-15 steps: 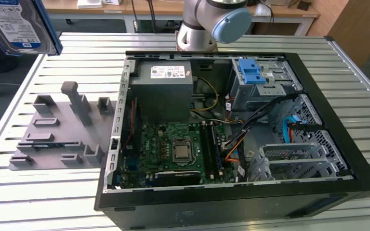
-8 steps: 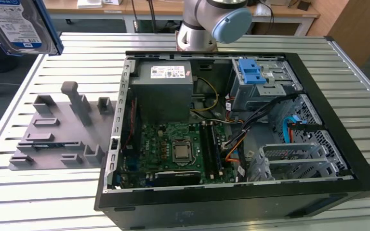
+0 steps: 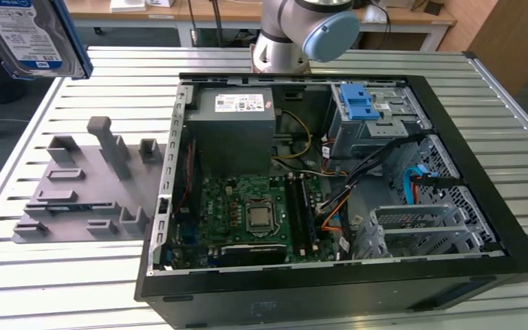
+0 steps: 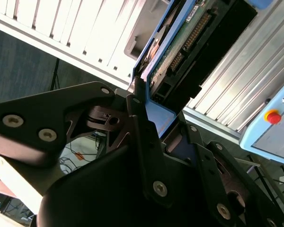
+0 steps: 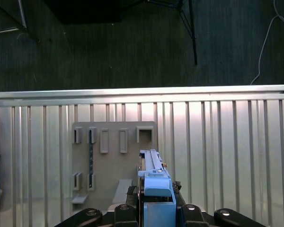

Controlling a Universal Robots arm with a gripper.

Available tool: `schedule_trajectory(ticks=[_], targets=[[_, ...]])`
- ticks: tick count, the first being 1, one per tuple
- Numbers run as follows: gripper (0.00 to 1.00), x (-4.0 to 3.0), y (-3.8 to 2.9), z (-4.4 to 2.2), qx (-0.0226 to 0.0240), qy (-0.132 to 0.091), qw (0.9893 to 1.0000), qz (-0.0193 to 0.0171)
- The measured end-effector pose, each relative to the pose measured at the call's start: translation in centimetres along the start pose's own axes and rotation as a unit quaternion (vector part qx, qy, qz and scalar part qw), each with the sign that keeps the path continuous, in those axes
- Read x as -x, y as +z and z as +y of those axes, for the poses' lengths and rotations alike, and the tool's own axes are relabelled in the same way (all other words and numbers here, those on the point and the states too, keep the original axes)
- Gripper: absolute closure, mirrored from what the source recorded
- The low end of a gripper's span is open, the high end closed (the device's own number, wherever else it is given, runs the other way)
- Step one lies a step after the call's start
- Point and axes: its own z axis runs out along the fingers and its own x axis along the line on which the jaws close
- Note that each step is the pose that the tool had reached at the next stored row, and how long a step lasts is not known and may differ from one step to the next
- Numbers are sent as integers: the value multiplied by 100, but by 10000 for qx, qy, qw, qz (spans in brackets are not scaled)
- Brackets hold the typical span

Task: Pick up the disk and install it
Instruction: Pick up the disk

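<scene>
From my remote station, the largest thing I see is a slatted metal table (image 3: 337, 58) that fills the exterior view. On it, from the centre out toward four o'clock, lies an open black computer case (image 3: 337, 302). Inside it are a grey power supply (image 3: 232, 127) near twelve o'clock, a green motherboard (image 3: 255, 210) near six, and a silver drive cage (image 3: 379, 120) with a blue latch at one o'clock. The arm (image 3: 310, 31) rises behind the case at twelve o'clock. A grey slotted fixture (image 3: 80, 199) sits on the table at nine o'clock.

The disk (image 3: 25, 34) hangs in the air at ten o'clock, close to the exterior camera and well apart from the case. Its label faces the lens and its blue carrier frame edges it.

I judge slipping to be the main risk. The hold looks to be on the plastic frame at one end, so the disk's weight could tilt it between the pads. Loose cables (image 3: 374, 161) beside the cage could also snag it.

In both wrist views the gripper (image 4: 161, 118) is clamped on the disk (image 5: 154, 170). Its jaws are closed against the blue frame with no gap that I can make out, and the disk stands edge-on between them.
</scene>
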Motion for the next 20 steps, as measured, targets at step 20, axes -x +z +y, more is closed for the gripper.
schedule_trajectory(ticks=[20], targets=[[64,2,-1,-64,0,0,10000,0]])
